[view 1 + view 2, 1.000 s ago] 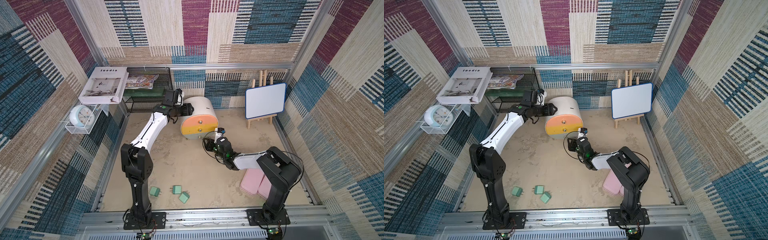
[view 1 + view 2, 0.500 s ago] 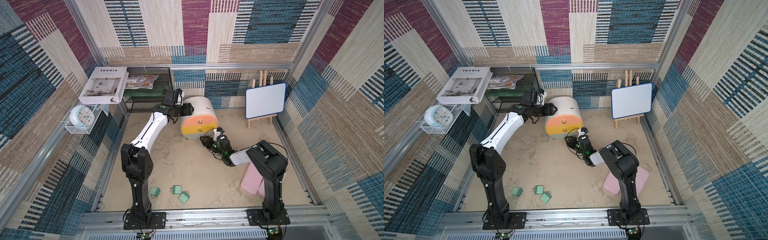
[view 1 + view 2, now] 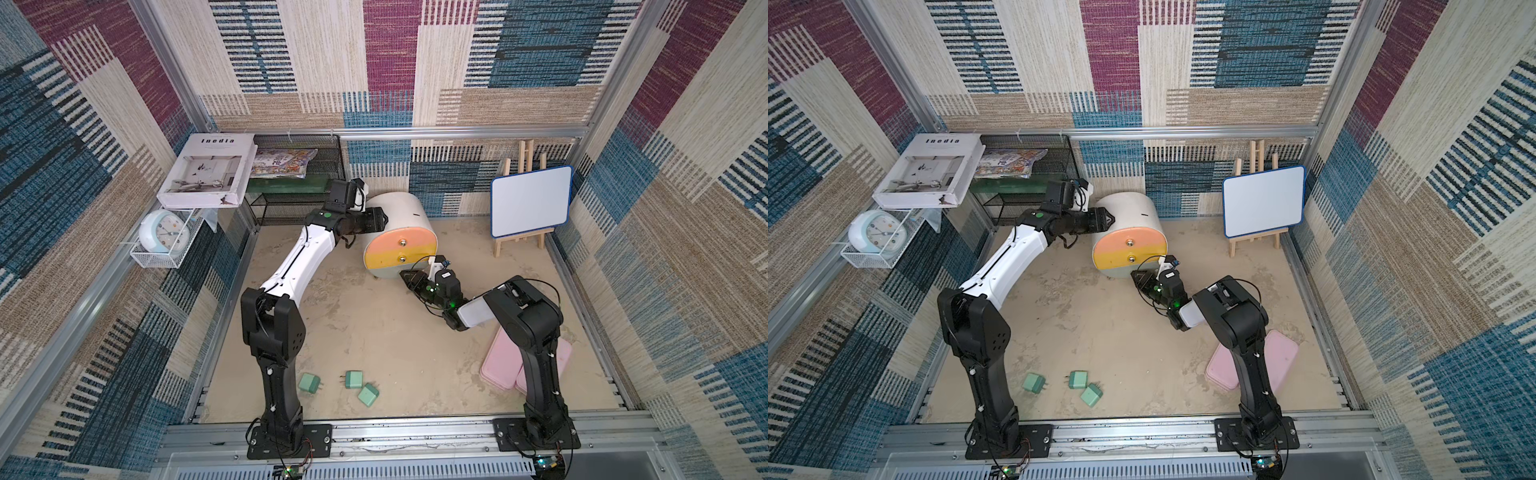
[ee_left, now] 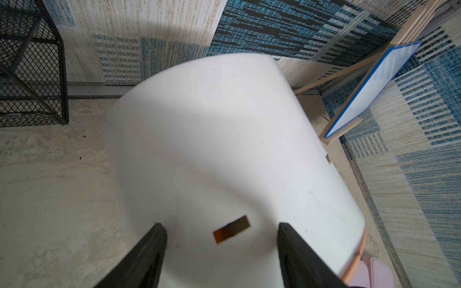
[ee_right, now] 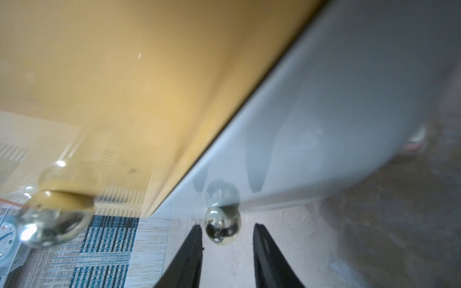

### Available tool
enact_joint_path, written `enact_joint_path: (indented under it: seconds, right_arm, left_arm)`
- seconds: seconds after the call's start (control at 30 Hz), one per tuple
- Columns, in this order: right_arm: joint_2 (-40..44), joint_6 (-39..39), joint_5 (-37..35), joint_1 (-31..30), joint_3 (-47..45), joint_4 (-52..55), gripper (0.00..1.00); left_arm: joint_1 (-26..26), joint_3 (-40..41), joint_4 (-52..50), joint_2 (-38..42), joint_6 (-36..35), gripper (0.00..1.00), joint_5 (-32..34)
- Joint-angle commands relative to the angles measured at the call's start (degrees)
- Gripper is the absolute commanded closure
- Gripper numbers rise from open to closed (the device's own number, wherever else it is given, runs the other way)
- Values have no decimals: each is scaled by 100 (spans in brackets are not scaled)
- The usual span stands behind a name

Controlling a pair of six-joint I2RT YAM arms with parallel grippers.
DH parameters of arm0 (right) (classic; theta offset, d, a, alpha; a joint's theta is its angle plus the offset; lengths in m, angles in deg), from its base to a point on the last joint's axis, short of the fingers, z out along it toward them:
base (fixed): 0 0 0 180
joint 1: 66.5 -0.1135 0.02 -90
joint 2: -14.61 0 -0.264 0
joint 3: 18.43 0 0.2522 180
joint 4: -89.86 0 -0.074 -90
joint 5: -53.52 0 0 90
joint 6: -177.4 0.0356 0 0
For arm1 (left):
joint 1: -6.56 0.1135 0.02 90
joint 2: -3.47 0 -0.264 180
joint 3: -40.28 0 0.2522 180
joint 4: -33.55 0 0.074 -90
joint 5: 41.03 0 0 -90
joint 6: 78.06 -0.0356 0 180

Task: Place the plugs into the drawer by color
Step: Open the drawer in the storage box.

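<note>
Nearest the front edge of the beige tabletop we record three mint green rounded-cube plugs, lying loose and well apart from the cabinet. The two nearer the left arm turn their metal prongs toward each other. The third's prongs we cannot make out.

Further in, the right hand is spread. Its black fingers flank the small brass knob of the grey-green bottom drawer front, with a gap showing on one side.

The white barrel-shaped three-drawer cabinet lies with its long axis running near to far, its coloured fronts flush and facing the near edge. On its left flank the left hand is spread, its fingers against the white shell.
</note>
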Motion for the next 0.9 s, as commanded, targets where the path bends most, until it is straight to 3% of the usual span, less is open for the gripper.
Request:
enact_joint_path:
  seconds: [0.0,0.63,0.87]
  right_arm:
    - [60,58,-1,152,-137,-444,62]
    - [543,-609,53,1024,4,124,64]
    - [697,-417,287,859,-431,-389,65]
  left_arm:
    - [-19,86,-671,26,-88,27,68]
    - [-96,353,-543,272,104,26,-270]
    - [-100,376,-497,264,97,27,-265]
